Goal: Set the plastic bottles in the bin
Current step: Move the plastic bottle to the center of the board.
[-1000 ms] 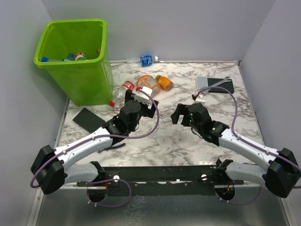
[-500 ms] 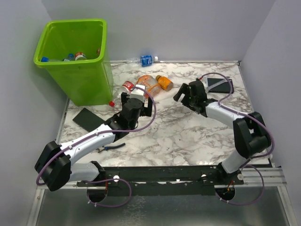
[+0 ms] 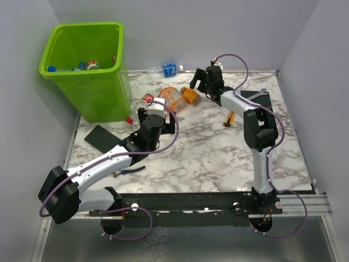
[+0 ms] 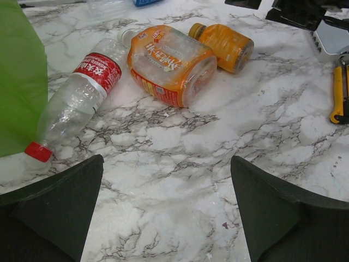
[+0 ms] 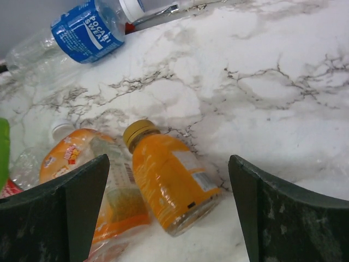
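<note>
Scene: overhead view of a marble-patterned surface (image 3: 207, 158), with 2 robot arms reaching up from the bottom edge.
Bin: a lime-green bin (image 3: 101, 98) stands mouth-up in the upper left of the overhead view. It looks placed there as the drop point.
Bottles inside (image 3: 90, 65): several caps and labels show low in the bin, so part of the job appears done.
Bottles outside: 4 lie on their sides in the upper middle of the overhead view.
Red-labelled clear bottle (image 4: 76, 98): lies nearest the bin's foot, its red cap pointing toward the lower left.
Large orange bottle (image 4: 169, 65): lies against the clear one, in the centre of the cluster.
Small orange bottle (image 5: 169, 174): lies touching the large one on its right.
Blue-labelled bottle (image 5: 82, 33): lies apart, against the back wall.
Left tool (image 4: 166, 185): wide open and empty. It hangs well above the table, just short of the clear and large orange bottles, which fill the upper half of its wrist view, so it is probably choosing between them.
Right tool (image 5: 168, 164): open and empty. It is poised over the small orange bottle, which sits between its fingers in the wrist view, so that is likely its pick.
Clutter: a black pad (image 3: 102, 138) lies lower left of the cluster. A yellow-handled implement (image 4: 338, 93) lies to the right. Neither belongs in the bin.
</note>
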{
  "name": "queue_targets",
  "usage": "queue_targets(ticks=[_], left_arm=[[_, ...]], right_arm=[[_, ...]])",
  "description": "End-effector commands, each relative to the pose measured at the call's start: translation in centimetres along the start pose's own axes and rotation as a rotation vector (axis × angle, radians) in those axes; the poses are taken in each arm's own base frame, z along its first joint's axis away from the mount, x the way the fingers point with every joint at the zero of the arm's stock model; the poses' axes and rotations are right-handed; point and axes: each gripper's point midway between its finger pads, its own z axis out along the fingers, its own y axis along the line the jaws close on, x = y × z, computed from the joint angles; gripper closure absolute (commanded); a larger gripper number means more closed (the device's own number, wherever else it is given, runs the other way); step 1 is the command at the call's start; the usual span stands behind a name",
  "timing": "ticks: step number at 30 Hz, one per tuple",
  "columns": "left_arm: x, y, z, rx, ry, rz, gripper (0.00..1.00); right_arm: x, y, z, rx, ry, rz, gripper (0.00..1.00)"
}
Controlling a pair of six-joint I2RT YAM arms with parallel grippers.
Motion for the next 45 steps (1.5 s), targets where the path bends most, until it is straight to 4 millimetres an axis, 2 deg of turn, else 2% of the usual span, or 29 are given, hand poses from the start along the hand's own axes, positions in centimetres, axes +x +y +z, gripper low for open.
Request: queue_targets(ticks=[1,6,11,15,18,20,24,28,33,35,40,42,45], left_arm=[[0.1,0.3,-0.5,-0.015,-0.011,-0.001,0.01],[-0.1,0.3,-0.5,-0.013,-0.014,0.003,0.01],[0.4,-0.3,-0.3,0.008,0.001,0.003,0.01],[0.5,-0.4,-0.2,0.012,0.008,0.004,0.01],[0.5,-0.3,-0.3,0.007,0.005,0.006,0.01],[0.4,-0.3,-0.3,0.009,0.003,0.002,0.01],[0.3,-0.6,-0.4,0.024,0.003,-0.007,0.01],[0.4,-0.9,-0.3,0.038,0.008,-0.017,0.01],[0.9,-1.5,-0.2,0.059,0.025,-0.023,0.01],[1.1,-1.7,-0.2,0.066,0.031,-0.022,0.01],[0.9,-1.9,-0.3,0.078,0.030,-0.020,0.01],[0.8,-2.1,-0.4,0.087,0.030,-0.021,0.01],[0.9,-2.3,-0.4,0.098,0.034,-0.022,0.01]], right_arm=[[2.0,-1.8,2.8,0.014,0.103,-0.167,0.06],[3.5,-2.4,4.1,-0.004,0.168,-0.261,0.08],[5.7,-1.9,4.1,-0.073,0.239,-0.268,0.11],[7.3,-1.6,3.6,-0.104,0.280,-0.216,0.18],[8.9,-2.4,2.3,-0.088,0.303,-0.166,0.29],[8.8,-2.7,0.9,-0.066,0.292,-0.129,0.37],[8.9,-3.6,-2.7,-0.023,0.279,-0.055,0.41],[9.5,-3.7,-6.9,-0.030,0.255,0.048,0.35],[11.5,-3.7,-11.1,-0.031,0.314,0.055,0.18],[12.6,-4.5,-12.5,-0.012,0.377,0.020,0.11],[14.2,-5.6,-14.5,0.004,0.499,-0.099,0.05],[14.9,-5.8,-14.8,-0.002,0.545,-0.123,0.01],[15.9,-6.5,-15.0,0.051,0.611,-0.183,0.00]])
